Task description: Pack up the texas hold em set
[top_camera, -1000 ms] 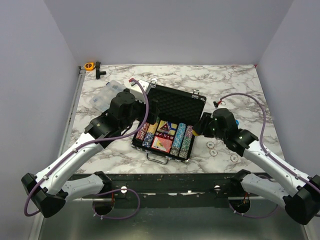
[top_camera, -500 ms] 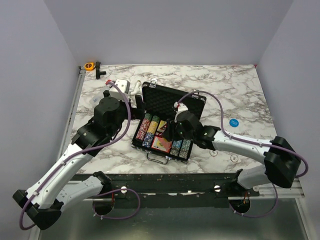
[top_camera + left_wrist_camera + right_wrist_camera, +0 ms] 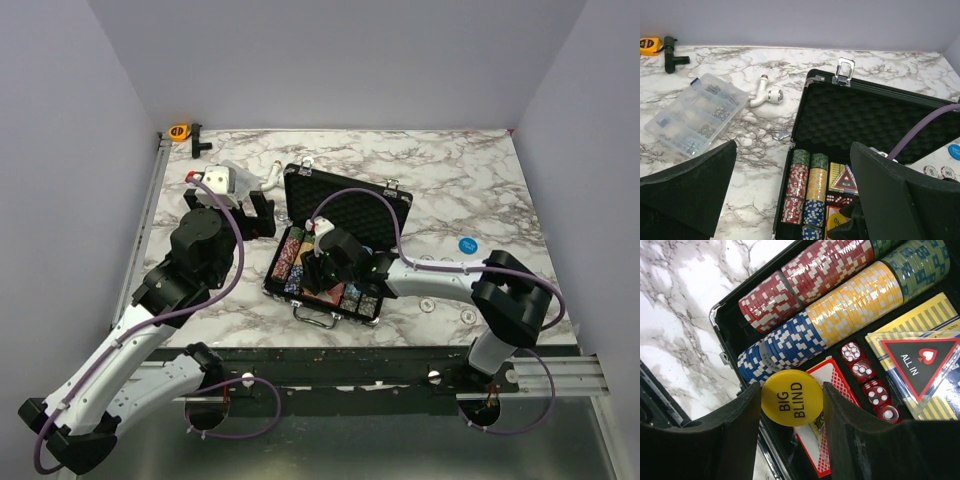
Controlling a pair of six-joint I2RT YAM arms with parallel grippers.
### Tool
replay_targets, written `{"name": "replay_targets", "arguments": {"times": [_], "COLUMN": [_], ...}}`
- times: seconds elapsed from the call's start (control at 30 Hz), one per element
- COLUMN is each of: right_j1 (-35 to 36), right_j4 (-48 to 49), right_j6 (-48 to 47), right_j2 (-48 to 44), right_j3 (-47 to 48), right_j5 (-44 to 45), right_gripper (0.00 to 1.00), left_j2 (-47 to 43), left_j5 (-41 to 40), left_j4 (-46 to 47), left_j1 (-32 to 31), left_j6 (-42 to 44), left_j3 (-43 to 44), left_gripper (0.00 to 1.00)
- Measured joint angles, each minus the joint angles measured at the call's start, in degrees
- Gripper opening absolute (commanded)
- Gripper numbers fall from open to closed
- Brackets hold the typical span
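At the left of the top view, the left gripper (image 3: 243,217) hangs with jaws spread wide, holding nothing; in the middle sits the open black briefcase (image 3: 350,205); inside it, the right gripper (image 3: 791,390) pinches the yellow BIG BLIND disc (image 3: 791,399) over the red card deck (image 3: 832,371); dropped from too high, it might roll onto the dice (image 3: 865,372) and block the lid.

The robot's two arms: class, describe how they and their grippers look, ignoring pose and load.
The left arm and right arm both have white tubular links between bulky black joint housings. A purple cable loops along each. The left gripper and right gripper each end in two broad, flat, matte black fingers.
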Motion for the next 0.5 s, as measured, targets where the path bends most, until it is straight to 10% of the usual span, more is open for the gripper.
{"name": "replay_targets", "arguments": {"times": [0.5], "right_j1": [0.0], "right_j4": [1.0], "right_j6": [-2.5], "right_j2": [2.0], "right_j3": [0.0], "right_j5": [1.8], "right_gripper": [0.21], "left_j2": [2.1], "left_j5": [0.0], "left_j4": [0.0], "left_j1": [0.4], "left_j6": [0.0], "left_j3": [0.0], "left_gripper": [0.95]}}
